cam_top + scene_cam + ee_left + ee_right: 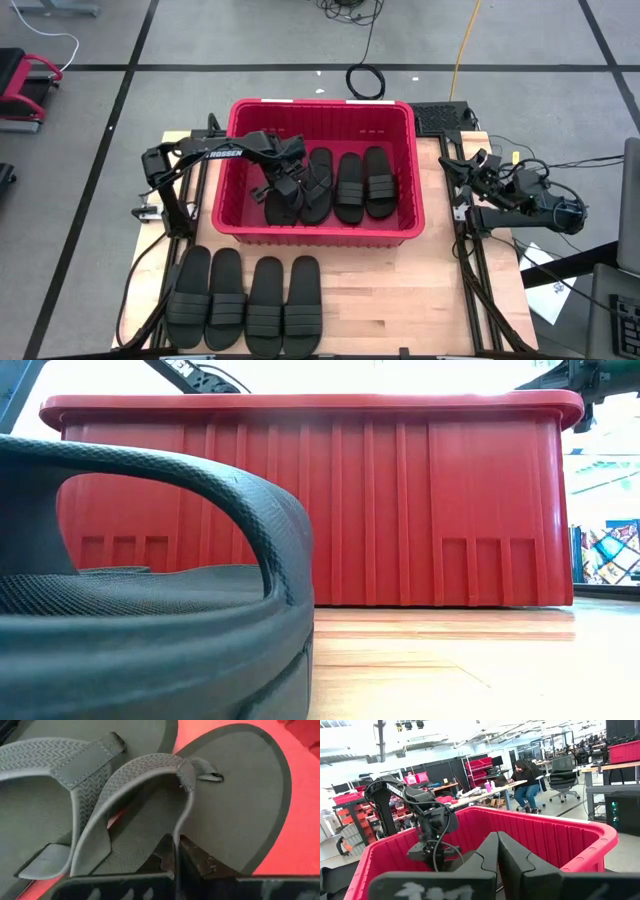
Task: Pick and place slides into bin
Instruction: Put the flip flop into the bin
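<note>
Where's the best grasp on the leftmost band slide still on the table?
Take the leftmost slide by its ribbed band, coming straight down from above. It lies sole-down, and the low view shows a band arching clear of the footbed, likely leaving room for a finger underneath.

The bin (322, 235) is bare at its left; 4 sandals (330, 185) fill the right.

Both arms are dark, near-black, built of jointed segments. The left arm (215, 155) carries white TROSSEN lettering along its long link, and a black cable loops down beside its wrist. The right arm (520, 200) is shorter-looking, with loose black cables bunched at its base. Each wrist ends in two dark, angular fingers (492, 860); pale, blurred lettering marks the block below them.
</note>
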Controlling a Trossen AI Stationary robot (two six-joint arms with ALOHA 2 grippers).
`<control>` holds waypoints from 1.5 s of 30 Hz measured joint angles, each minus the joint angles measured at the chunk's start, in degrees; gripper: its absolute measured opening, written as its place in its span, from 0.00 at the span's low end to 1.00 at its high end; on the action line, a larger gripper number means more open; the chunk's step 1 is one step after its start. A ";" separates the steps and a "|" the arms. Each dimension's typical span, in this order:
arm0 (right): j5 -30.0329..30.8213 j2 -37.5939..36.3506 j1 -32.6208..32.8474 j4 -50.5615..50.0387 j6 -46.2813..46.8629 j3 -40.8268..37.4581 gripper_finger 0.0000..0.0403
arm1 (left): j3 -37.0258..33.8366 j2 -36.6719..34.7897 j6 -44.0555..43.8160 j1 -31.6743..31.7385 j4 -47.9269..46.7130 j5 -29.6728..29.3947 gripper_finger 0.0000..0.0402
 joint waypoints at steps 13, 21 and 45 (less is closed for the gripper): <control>-0.16 0.00 -0.02 0.01 0.00 -0.01 0.00 | 0.02 -0.70 -3.06 2.27 -0.58 2.78 0.01; -0.21 0.00 0.00 1.85 -0.51 0.01 0.00 | 2.12 -1.07 -1.74 2.22 -2.81 4.34 0.00; -0.21 -0.02 -0.01 2.15 -0.46 0.01 0.00 | 2.51 -1.79 2.60 8.41 -8.32 4.11 0.00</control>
